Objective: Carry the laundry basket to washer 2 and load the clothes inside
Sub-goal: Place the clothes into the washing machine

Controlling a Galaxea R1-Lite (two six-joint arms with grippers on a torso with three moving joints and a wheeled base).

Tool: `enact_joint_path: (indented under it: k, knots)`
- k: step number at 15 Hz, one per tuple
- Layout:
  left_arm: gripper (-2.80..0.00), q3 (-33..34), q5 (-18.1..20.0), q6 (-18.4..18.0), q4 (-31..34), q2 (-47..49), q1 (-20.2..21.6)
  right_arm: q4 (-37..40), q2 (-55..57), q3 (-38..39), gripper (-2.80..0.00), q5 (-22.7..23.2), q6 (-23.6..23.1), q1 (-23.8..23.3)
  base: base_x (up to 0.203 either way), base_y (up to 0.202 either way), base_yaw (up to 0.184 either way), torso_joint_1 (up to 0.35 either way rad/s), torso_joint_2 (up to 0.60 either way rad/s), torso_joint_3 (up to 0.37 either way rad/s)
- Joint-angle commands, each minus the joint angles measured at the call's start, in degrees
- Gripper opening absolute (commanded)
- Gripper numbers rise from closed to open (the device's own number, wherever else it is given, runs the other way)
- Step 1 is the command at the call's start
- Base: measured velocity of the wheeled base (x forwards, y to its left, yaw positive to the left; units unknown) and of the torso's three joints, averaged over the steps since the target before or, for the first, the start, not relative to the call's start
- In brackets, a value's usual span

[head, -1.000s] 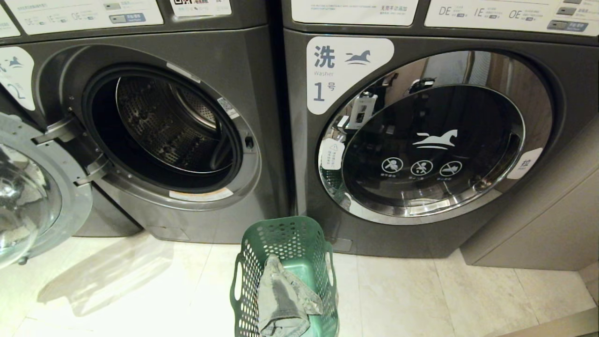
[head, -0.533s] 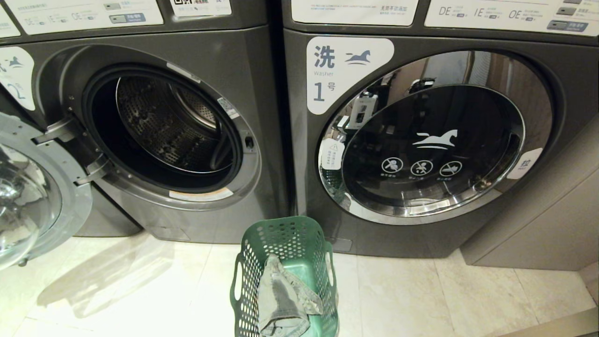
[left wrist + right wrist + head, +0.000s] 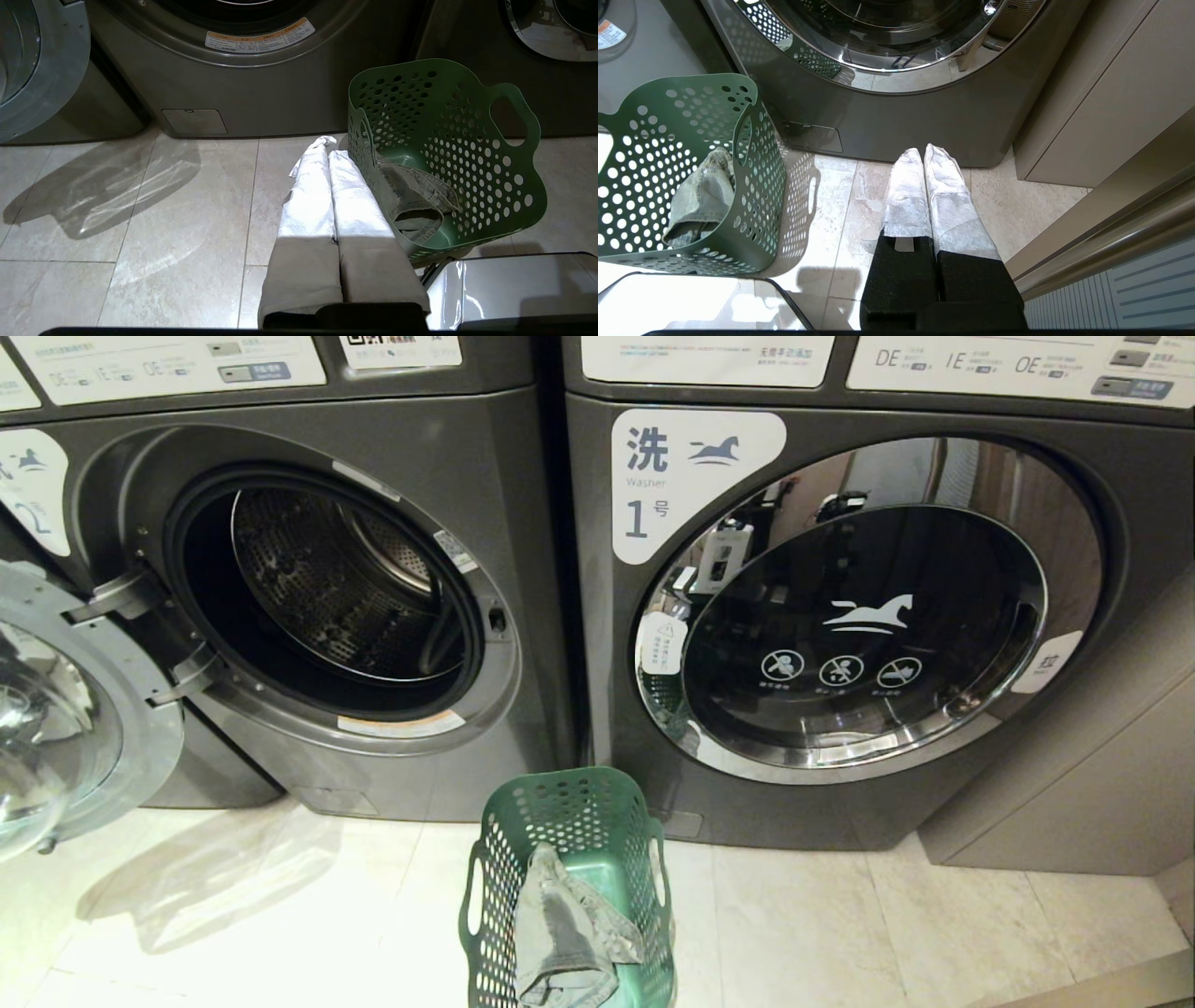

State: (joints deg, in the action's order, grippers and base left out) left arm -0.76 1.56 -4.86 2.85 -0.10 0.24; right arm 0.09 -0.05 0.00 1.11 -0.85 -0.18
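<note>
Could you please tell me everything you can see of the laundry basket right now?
The laundry basket is dark green plastic, tapered, perforated all over with round holes, with a slot handle on each side. It stands upright on the pale tiled floor before the seam between washer 2 and washer 1. The grey-green clothes lie crumpled inside. Neither gripper touches it.

Warm glare and shadows on floor tiles (image 3: 280, 915)

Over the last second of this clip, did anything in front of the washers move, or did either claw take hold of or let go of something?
Almost nothing changed. The open door of washer 2 at the left edge swung very slightly, and its shadow on the floor shifted with it. Nothing was grasped or released. The laundry basket stayed put on the floor with the clothes still inside.
</note>
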Motion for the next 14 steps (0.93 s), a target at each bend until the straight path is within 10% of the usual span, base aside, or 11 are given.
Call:
enact_joint_path:
  k: [1, 14]
  knots:
    - [-2.80, 0.6, 0.0, -0.3, -1.4, 0.0, 0.0, 0.0, 0.0, 0.0, -2.80, 0.0, 0.0, 0.0, 0.000, 0.000, 0.000, 0.000, 0.00, 0.000]
    - [-2.80, 0.7, 0.2, -0.2, -1.7, 0.0, 0.0, 0.0, 0.0, 0.0, -2.80, 0.0, 0.0, 0.0, 0.000, 0.027, 0.000, 0.000, 0.00, 0.001]
